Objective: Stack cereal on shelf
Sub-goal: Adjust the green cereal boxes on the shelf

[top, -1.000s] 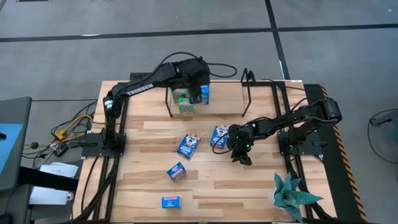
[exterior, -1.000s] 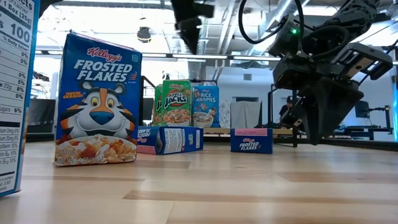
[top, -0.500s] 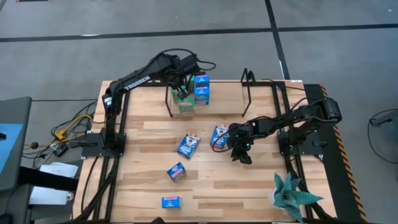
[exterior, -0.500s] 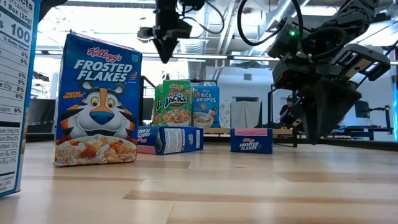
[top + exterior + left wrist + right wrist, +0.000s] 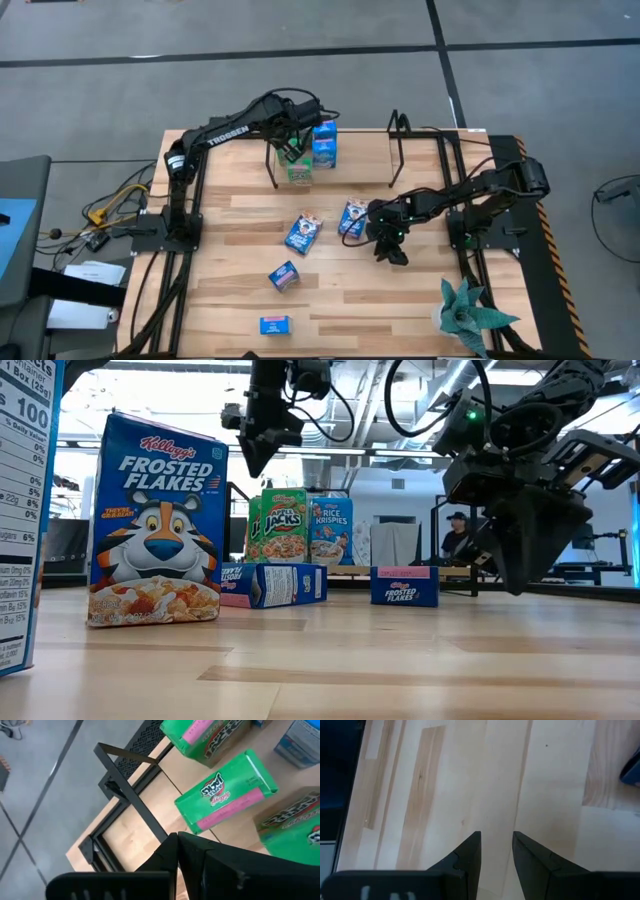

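The left claw (image 5: pixel 290 143) is held above the shelf (image 5: pixel 350 165) at the far side of the counter (image 5: pixel 230 260), w/ fingers closed together and nothing between them, as seen in the left wrist view. Directly beneath it green boxes (image 5: pixel 296 165) are seen standing on the shelf, and a light blue box (image 5: pixel 324 144) is stood just beside them, to the claw's right. In the low view the left claw (image 5: pixel 262 445) is seen hanging above the green box (image 5: pixel 284 525) and the Rice Krispies box (image 5: pixel 331 530).

Nearer the front, well apart from both claws, a small blue box (image 5: pixel 275 324) and another (image 5: pixel 284 275) are found standing on the counter. Between the two claws a dark blue box (image 5: pixel 303 232) is laid flat. A second dark blue box (image 5: pixel 353 217) is placed just left of the right claw (image 5: pixel 390 250).

The right claw is held low over bare counter, fingers (image 5: pixel 468 855) a little apart, empty. A plant (image 5: pixel 468 315) is seen near the front right corner.
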